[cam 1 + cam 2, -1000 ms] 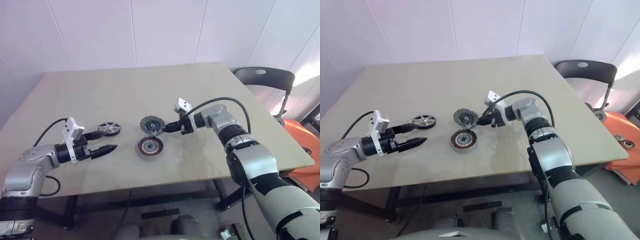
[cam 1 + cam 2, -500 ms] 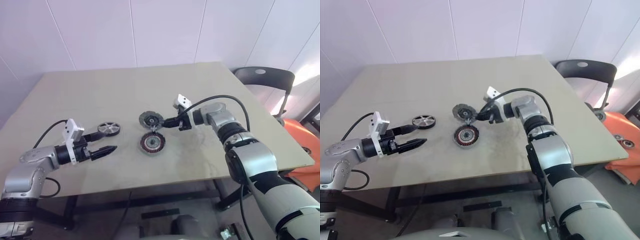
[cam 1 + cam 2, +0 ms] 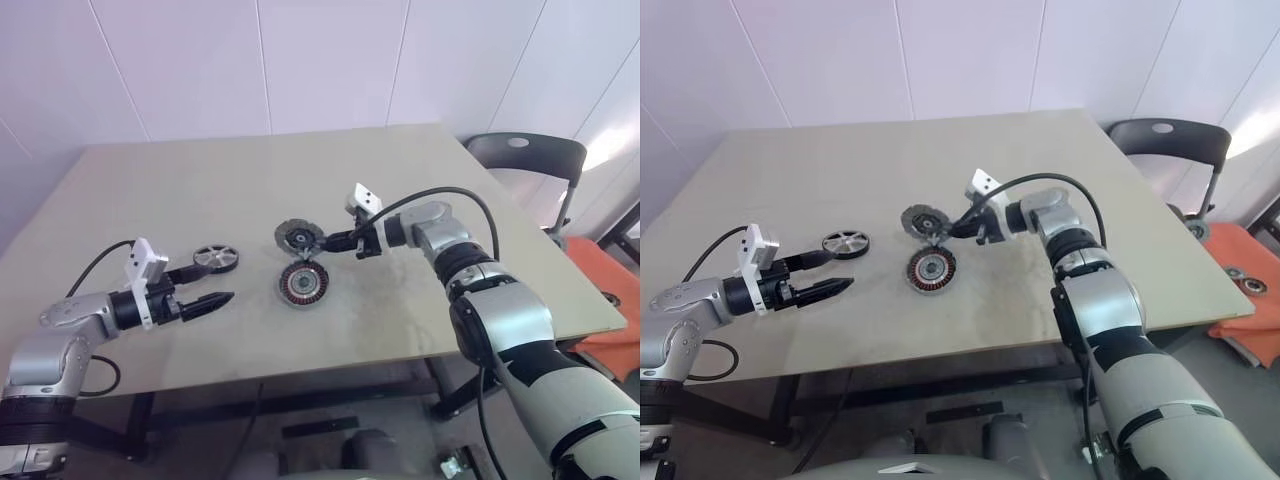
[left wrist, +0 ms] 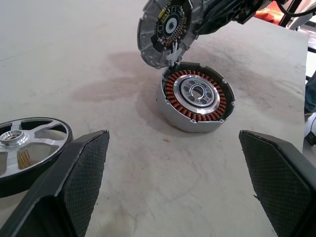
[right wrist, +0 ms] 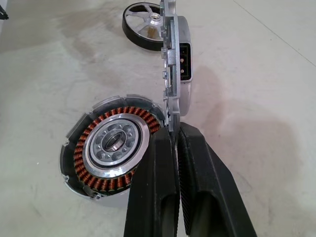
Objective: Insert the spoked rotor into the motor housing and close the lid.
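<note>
I am holding the lid (image 5: pixel 170 59) on edge above the motor housing (image 3: pixel 301 285), right gripper (image 5: pixel 175 143) jaws pinching its rim. Left gripper (image 3: pixel 205 285) jaws are standing spread beside the spoked rotor (image 3: pixel 217 258) on the table (image 3: pixel 400 320).

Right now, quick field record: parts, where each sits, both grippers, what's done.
housing: motor housing on the table, windings exposed, nothing inserted
lid: lid held up on edge just behind the housing
rotor: spoked rotor flat on the table, left of the housing, untouched
right gripper: right gripper shut on the lid's rim
left gripper: left gripper open, empty, just in front of the rotor
progress: rotor not yet inserted, lid not yet closed
</note>
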